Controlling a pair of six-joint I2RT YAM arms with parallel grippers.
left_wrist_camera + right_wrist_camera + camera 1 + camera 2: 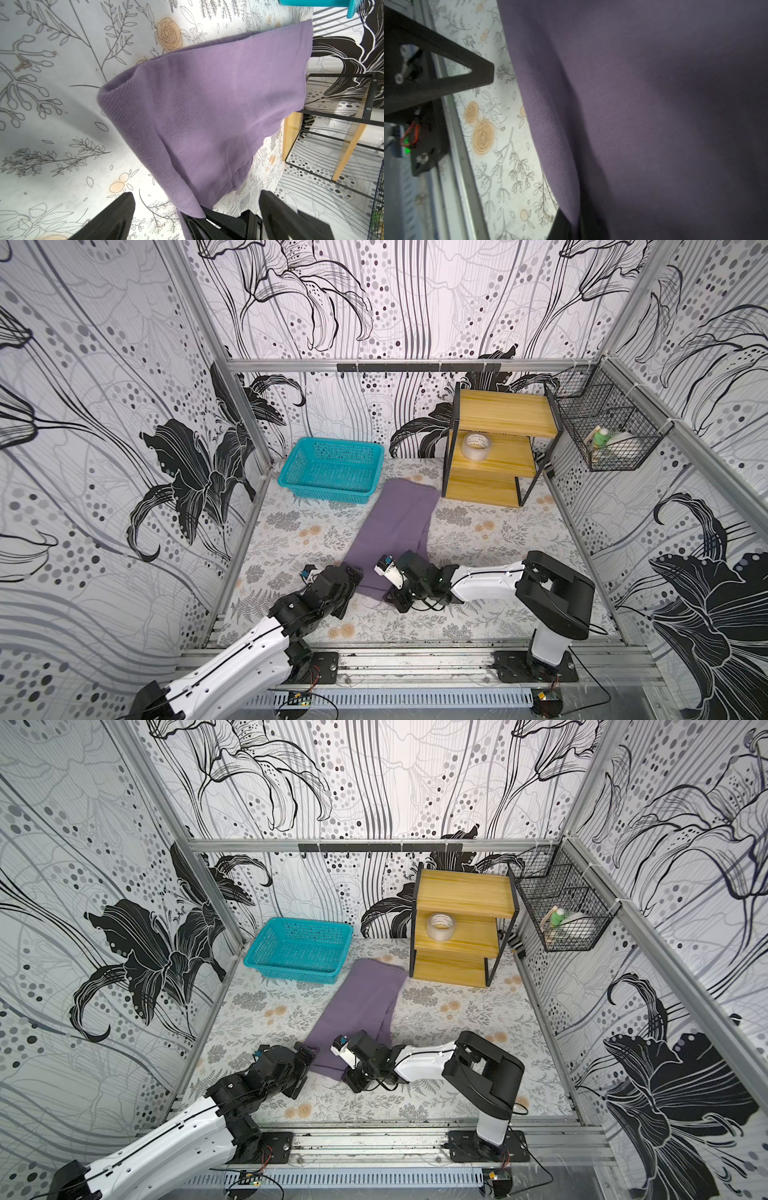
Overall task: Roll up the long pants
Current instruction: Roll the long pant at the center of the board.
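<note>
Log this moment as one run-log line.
long pants: spread, unrolled | left gripper: open, empty | right gripper: shut on pants' near edge

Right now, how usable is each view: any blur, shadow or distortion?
Both top views: evenly lit, sharp throughout. Left wrist view: pants crisp, table pattern clear, no strong distortion. Right wrist view: pants fill most of it, dim, shadowed, partly blurred.

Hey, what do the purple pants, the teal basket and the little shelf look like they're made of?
The long pants: soft woven cloth, probably cotton twill, matte; fine diagonal ribs show in the left wrist view. The teal basket: moulded plastic, slightly glossy, with perforated walls. The shelf: light wood-look boards, perhaps laminate, with visible grain, in a thin black frame, likely metal.
</note>
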